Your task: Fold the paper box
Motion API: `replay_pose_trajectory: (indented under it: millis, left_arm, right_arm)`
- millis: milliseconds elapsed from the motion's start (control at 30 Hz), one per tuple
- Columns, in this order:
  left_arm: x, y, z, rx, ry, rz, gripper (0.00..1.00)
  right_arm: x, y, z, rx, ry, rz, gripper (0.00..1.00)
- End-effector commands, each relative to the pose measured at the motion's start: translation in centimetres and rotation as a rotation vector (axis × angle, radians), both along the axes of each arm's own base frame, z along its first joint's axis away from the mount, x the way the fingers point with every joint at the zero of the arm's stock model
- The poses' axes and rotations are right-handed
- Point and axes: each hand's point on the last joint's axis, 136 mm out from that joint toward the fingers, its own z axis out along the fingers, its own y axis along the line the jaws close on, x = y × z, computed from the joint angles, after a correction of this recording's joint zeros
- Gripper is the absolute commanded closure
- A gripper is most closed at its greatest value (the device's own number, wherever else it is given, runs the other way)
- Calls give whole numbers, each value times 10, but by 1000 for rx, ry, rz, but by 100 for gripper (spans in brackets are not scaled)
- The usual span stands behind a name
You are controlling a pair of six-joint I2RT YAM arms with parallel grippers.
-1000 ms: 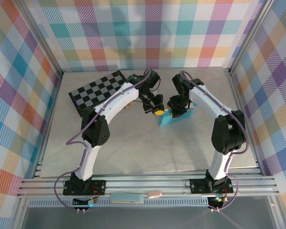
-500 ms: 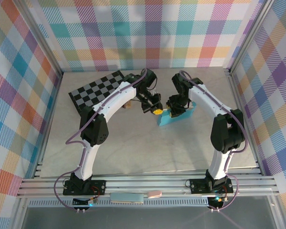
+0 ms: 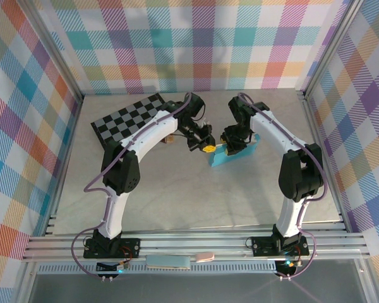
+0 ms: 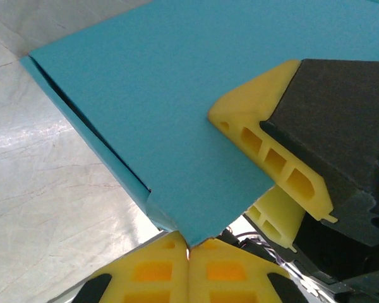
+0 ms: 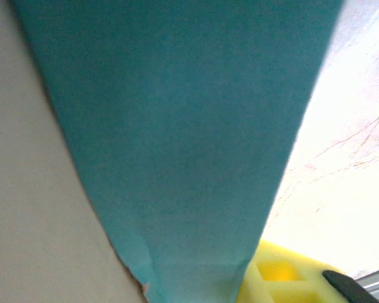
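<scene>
The paper box lies on the pale table, a little right of the middle and towards the back, between the two arms. It is turquoise card, and its left end is lifted off the surface. From the left wrist camera a broad flat panel shows on top, with a folded side wall running down its left edge. A dark slit sits between that panel and the layer beneath (what is inside the slit cannot be made out).

The right gripper pinches the box's edge: one yellow finger lies on the top panel and the other peeks out from under the card.

The left gripper has its fingers pressed together, and the near corner of the box comes down right to their tips. Whether a sliver of card is caught between them cannot be told.

A black-and-grey checkerboard lies flat at the back left of the table, well apart from the box.
</scene>
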Motion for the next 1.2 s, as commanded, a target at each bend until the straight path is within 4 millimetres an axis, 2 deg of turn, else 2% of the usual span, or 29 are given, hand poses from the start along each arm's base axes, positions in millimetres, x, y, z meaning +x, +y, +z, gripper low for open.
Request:
replay_pose_trajectory:
  millis: [0, 467, 800, 1067, 1167]
  left_arm:
    - [-16, 16, -21, 94, 54, -13, 100]
    - [-26, 32, -25, 208, 18, -95, 100]
    - [-27, 24, -26, 202, 10, -93, 100]
    - [-9, 9, 10, 109, -30, -17, 100]
    - [-8, 5, 12, 73, -7, 3, 100]
  right_arm:
    - [1, 2, -8, 16, 40, -9, 69]
    - [0, 2, -11, 14, 49, -7, 69]
    - [0, 2, -11, 17, 50, -3, 69]
    - [0, 2, -10, 16, 48, 0, 70]
    - [-1, 2, -11, 17, 51, 1, 69]
